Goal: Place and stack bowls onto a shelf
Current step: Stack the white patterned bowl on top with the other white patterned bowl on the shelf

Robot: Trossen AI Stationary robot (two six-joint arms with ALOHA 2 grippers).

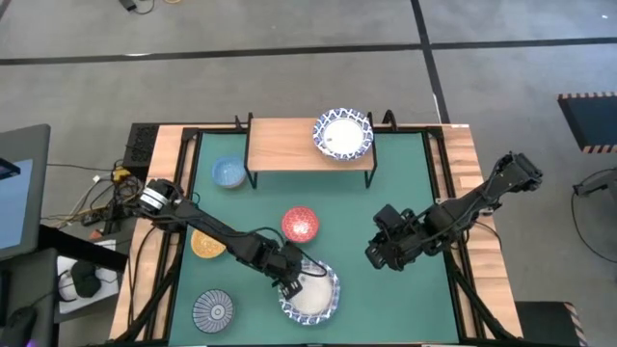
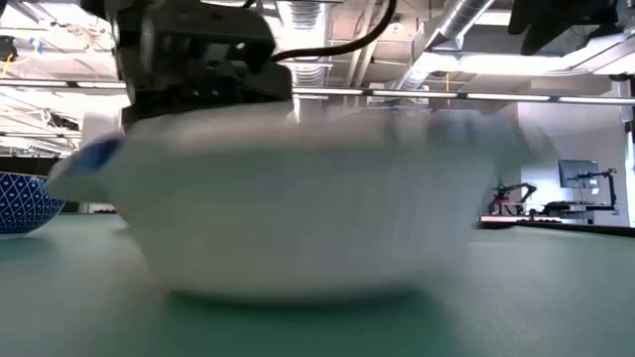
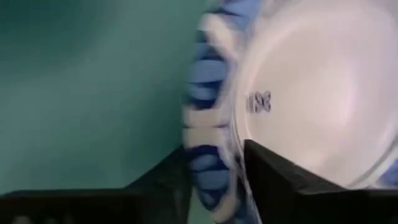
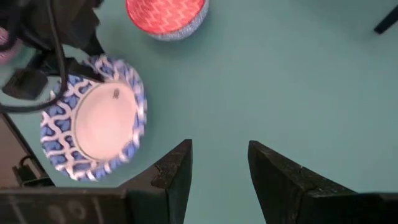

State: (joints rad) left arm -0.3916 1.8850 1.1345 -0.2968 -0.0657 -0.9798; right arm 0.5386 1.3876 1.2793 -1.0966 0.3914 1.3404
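A large white bowl with a blue patterned rim [image 1: 313, 295] sits near the mat's near edge and fills the low view [image 2: 298, 213]. My left gripper [image 1: 292, 280] is closing on its rim. My right gripper [image 1: 378, 255] hangs open over bare mat to the right of that bowl, and its wrist view shows the fingers apart [image 4: 219, 163]. The light-wood shelf [image 1: 289, 145] stands at the far edge with another large bowl [image 1: 342, 133] resting on its right part. The red [image 1: 300, 225], light blue [image 1: 228, 173], yellow [image 1: 207, 243] and grey striped [image 1: 213, 309] bowls sit on the mat. My left gripper [image 3: 214, 149] straddles the large bowl's rim [image 3: 208, 171] on its left-far side. One finger [image 3: 277, 180] is inside the bowl and the other [image 3: 158, 186] is outside. The fingers come slanting down from the table's left. In the low view the bowl's foot [image 2: 288, 290] seems down at the mat.
The green mat [image 1: 405, 183] has free room between the shelf and my right arm. The red bowl [image 4: 166, 15] lies just beyond the bowl at my left gripper, toward the shelf. The shelf's left and middle parts are bare. Cables and a box sit off the table's left edge.
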